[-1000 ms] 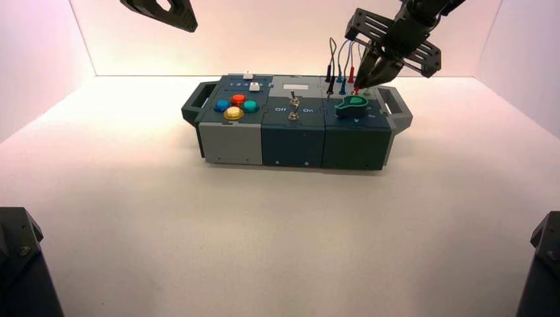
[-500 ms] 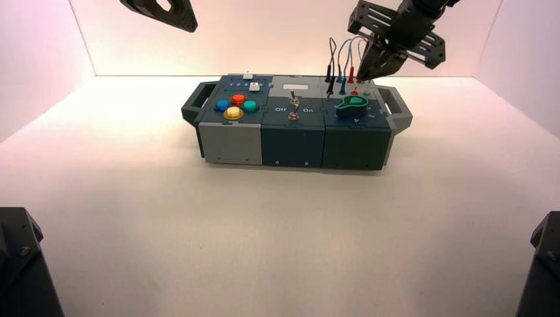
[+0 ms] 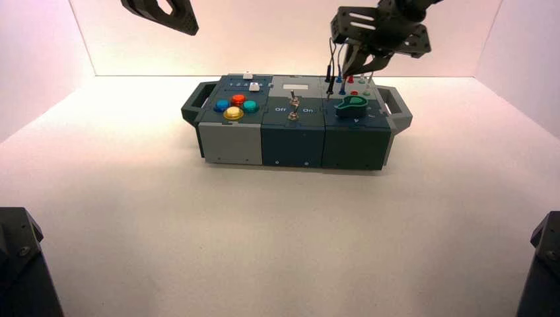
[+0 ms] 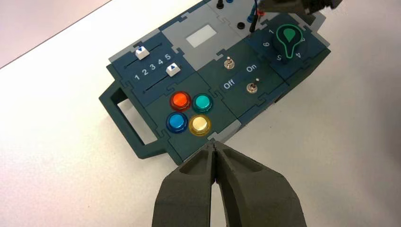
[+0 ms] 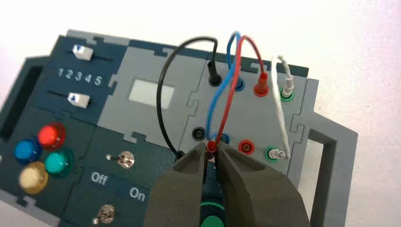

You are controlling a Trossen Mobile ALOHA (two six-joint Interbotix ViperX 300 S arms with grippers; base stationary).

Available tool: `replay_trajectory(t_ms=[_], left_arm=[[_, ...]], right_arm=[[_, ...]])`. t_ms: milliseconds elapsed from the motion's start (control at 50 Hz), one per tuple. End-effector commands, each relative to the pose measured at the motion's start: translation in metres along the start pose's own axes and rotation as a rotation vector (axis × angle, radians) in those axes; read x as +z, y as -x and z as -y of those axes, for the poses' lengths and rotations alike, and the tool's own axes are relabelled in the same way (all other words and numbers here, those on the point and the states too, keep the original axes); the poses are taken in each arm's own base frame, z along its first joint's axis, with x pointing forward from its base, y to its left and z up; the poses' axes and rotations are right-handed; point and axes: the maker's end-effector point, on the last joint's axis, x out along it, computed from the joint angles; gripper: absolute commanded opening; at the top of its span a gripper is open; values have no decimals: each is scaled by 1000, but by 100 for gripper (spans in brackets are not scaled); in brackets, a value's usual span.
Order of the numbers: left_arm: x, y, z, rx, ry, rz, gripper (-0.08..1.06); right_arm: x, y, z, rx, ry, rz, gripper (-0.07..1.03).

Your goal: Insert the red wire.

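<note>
The red wire (image 5: 235,80) arches up from its far plug (image 5: 260,88), which sits in the far red socket. My right gripper (image 5: 211,147) is shut on its other red plug, held just above the box (image 3: 294,142) by the near blue socket, on the side away from the near red socket (image 5: 246,147). That near red socket is empty. In the high view my right gripper (image 3: 353,66) hovers over the box's back right corner. My left gripper (image 4: 215,150) is shut on nothing and is parked high at the back left (image 3: 162,13).
A blue wire (image 5: 220,101) and a white wire (image 5: 281,111) stand plugged in beside the red one. A black wire (image 5: 163,94) has one end in the far black socket. The green knob (image 3: 351,104) lies in front of the sockets. Toggle switches (image 5: 124,159) and coloured buttons (image 5: 51,135) sit further left.
My right gripper has risen and shifted left over the sockets, carrying the red plug with it. The left arm has not moved.
</note>
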Motion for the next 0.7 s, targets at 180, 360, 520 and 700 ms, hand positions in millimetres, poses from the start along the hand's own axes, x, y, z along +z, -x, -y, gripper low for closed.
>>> replay_trajectory(t_ms=[180,360,520,700], left_arm=[[8,3,-1,5,-7,25,-3],[7,2,-1,5,-8,23,-3],[7,2,-1,5,-10,23,-3],[7,3,-2,11,-12,26,-3]], right_arm=[[8,1,0,-1,65,29,-2],[8,5,-1,2,84,11,-2],[17,11,-2,2,123,14,-2],[24,14,-1,-2,152,28,-2]])
